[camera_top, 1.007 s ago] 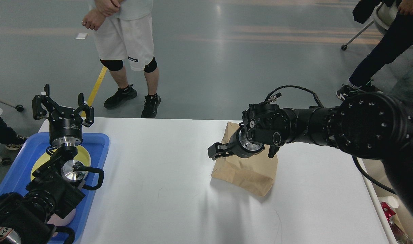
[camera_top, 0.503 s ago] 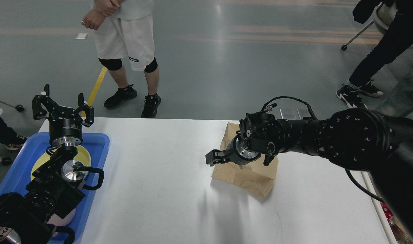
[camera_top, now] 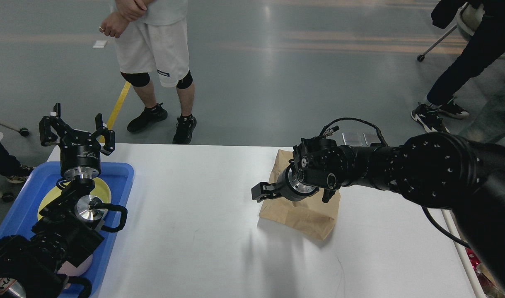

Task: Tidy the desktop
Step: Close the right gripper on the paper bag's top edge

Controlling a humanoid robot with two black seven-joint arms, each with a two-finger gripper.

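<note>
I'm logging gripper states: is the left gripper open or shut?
Open. The left gripper points up above the blue tray, its fingers spread wide with nothing between them.

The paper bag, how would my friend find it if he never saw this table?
Start at the big white desktop. Look toward its right half, under the right gripper at the end of the black arm. The paper bag lies there, brown and crumpled, the only thing on that half of the white top.

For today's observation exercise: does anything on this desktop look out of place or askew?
Yes. A brown paper bag lies flat and crumpled, skewed to the edges of the white desktop, with the right gripper at its left edge. The yellow plate sits neatly in the blue tray.
</note>
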